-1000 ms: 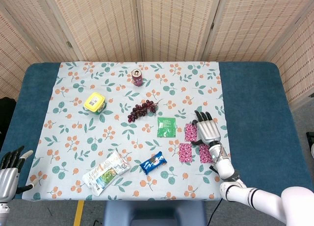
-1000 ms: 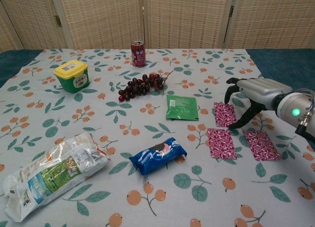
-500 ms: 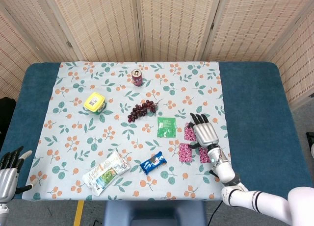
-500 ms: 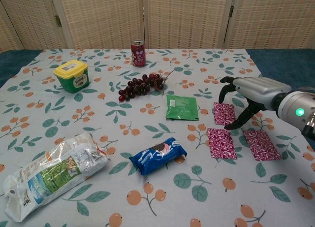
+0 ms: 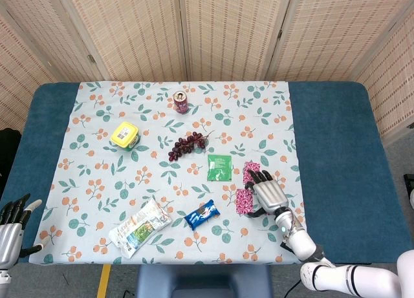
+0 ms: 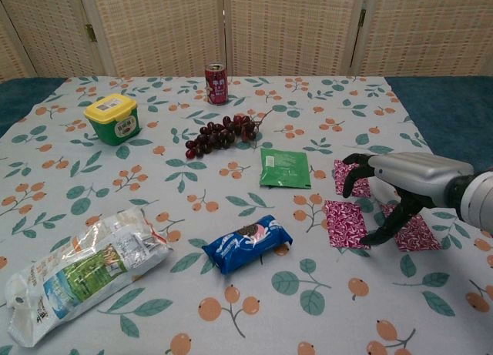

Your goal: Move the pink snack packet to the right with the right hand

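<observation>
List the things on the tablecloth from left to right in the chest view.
White noodle bag → yellow-lidded tub → grapes → blue biscuit pack → green sachet → pink snack packet → right hand.

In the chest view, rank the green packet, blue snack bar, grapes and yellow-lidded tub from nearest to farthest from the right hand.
From the right hand:
1. Green packet, just left of the hand.
2. Blue snack bar, left and nearer the camera.
3. Grapes, farther left, toward the back.
4. Yellow-lidded tub, far left.
</observation>
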Controlling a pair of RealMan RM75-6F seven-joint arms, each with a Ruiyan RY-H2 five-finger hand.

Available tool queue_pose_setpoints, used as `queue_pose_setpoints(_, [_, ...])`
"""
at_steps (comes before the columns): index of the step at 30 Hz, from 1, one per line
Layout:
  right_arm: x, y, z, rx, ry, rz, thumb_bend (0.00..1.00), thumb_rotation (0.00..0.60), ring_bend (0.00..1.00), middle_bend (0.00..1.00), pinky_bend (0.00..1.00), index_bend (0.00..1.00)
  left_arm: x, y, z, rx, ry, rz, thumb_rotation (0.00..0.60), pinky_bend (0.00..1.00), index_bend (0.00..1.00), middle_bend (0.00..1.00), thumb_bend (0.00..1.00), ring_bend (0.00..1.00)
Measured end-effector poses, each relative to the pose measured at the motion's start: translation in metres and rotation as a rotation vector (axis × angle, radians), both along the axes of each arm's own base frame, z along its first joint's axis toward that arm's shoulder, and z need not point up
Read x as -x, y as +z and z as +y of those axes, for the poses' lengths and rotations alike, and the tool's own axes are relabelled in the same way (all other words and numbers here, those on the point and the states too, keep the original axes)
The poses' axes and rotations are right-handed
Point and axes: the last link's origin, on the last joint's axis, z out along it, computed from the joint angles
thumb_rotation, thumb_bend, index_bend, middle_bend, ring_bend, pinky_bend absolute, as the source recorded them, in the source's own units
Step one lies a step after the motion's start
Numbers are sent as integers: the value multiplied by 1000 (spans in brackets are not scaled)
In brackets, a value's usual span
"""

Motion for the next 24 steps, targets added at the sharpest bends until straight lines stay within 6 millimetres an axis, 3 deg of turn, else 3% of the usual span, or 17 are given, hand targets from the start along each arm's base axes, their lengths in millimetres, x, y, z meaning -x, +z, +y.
queue_pose_setpoints(24, [-2,-14,-1,4,-10,5,156,478,0,28,0,251,2,1,1,-1,0,0,600,0,189,69,239,80])
